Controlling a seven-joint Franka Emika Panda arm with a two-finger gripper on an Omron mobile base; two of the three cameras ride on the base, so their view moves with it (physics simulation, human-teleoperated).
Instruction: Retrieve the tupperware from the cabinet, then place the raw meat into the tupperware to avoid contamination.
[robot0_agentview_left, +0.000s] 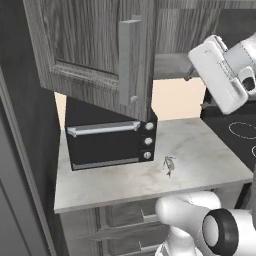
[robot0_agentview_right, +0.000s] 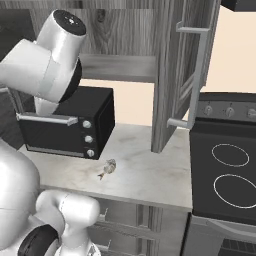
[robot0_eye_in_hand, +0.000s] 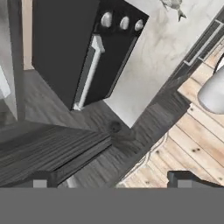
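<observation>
1. On the pale marbled counter, the raw meat lies alone, just in front of the lower right corner of the black toaster oven and apart from it. From the right base view the same lump sits near the counter's front edge, below the oven's three knobs.
2. Above the oven, the cabinet has a door swung outward; its long silver bar handle faces the left base camera. In the right base view a second open door stands edge-on, with its handle toward the stove.
3. I see a bare stretch of cabinet shelf between the doors. I cannot make out the tupperware on it.
4. My gripper points down past the oven top; my fingertips stand far apart with nothing between them.
5. My hand view shows the oven from above, the meat at the top edge, and wood plank floor beyond the counter.
6. My arm's upper link is raised beside the cabinet opening.
</observation>
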